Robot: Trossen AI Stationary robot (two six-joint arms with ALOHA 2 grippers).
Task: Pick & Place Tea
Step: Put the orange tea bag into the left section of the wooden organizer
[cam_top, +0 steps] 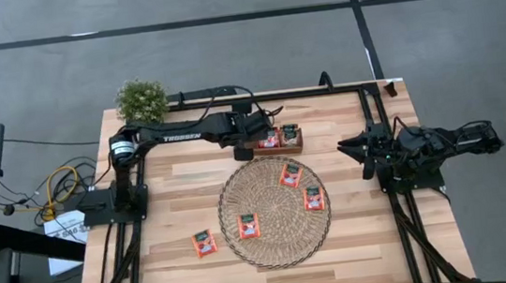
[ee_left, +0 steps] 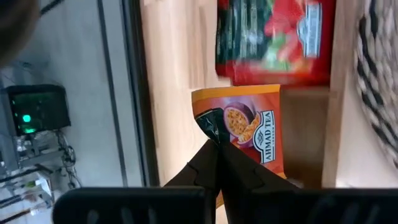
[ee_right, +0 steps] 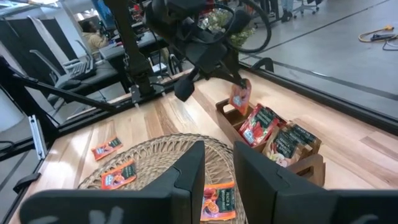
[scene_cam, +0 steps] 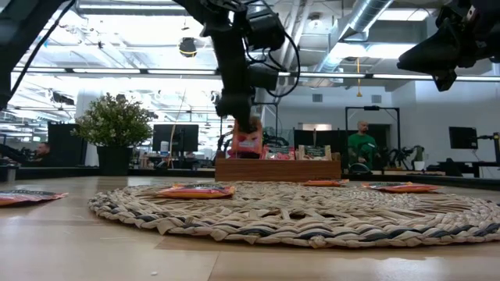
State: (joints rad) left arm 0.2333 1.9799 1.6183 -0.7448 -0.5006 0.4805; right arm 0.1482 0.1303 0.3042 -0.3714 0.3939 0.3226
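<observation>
left gripper (ee_left: pixel 216 151) pinches an orange tea sachet (ee_left: pixel 249 127) above the wooden tray (cam_top: pixel 289 143).

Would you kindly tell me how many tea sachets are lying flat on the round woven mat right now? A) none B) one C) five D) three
D: the high view shows three orange sachets on the woven mat, one near its lower left, one near its top and one at its right; a fourth sachet lies off the mat on the bare table.
</observation>
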